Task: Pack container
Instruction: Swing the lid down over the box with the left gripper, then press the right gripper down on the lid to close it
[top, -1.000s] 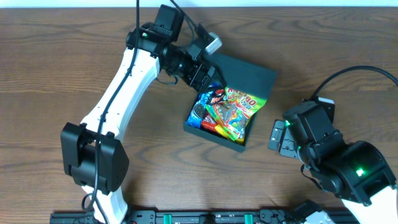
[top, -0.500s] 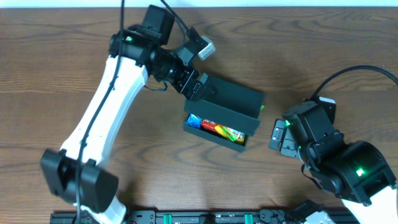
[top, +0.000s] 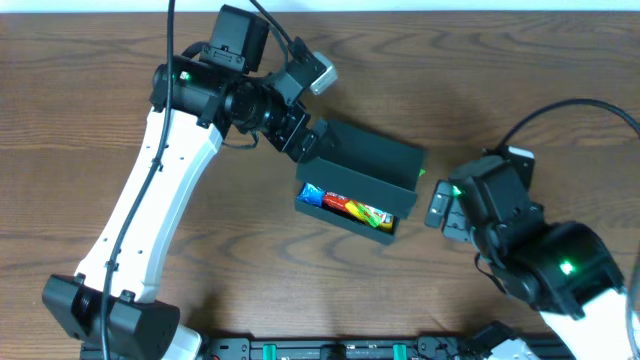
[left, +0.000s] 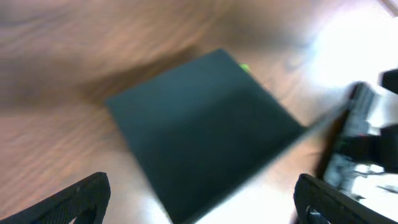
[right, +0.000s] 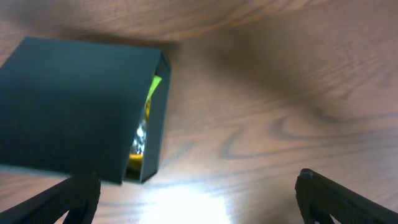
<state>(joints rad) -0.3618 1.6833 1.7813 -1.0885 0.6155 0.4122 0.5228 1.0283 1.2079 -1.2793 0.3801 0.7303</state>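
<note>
The dark teal-green container (top: 365, 170) sits mid-table with its flap lid lowered over most of the box. Colourful snack packets (top: 350, 207) show through the gap at its front edge. My left gripper (top: 305, 140) is open at the container's back left corner, high above the lid. In the left wrist view the lid (left: 199, 127) fills the middle between my spread left fingers (left: 199, 202). My right gripper (top: 440, 208) is open and empty to the right of the container. In the right wrist view the container (right: 78, 102) lies upper left with a yellow packet (right: 140, 149) showing in the gap.
The brown wooden table (top: 520, 70) stretches all round the container. Black cables run from both arms. A dark rail (top: 330, 350) lies along the table's front edge.
The lid has swung from fully open to nearly down over the snacks. My left arm has drawn back to the left. My right gripper has shifted slightly forward.
</note>
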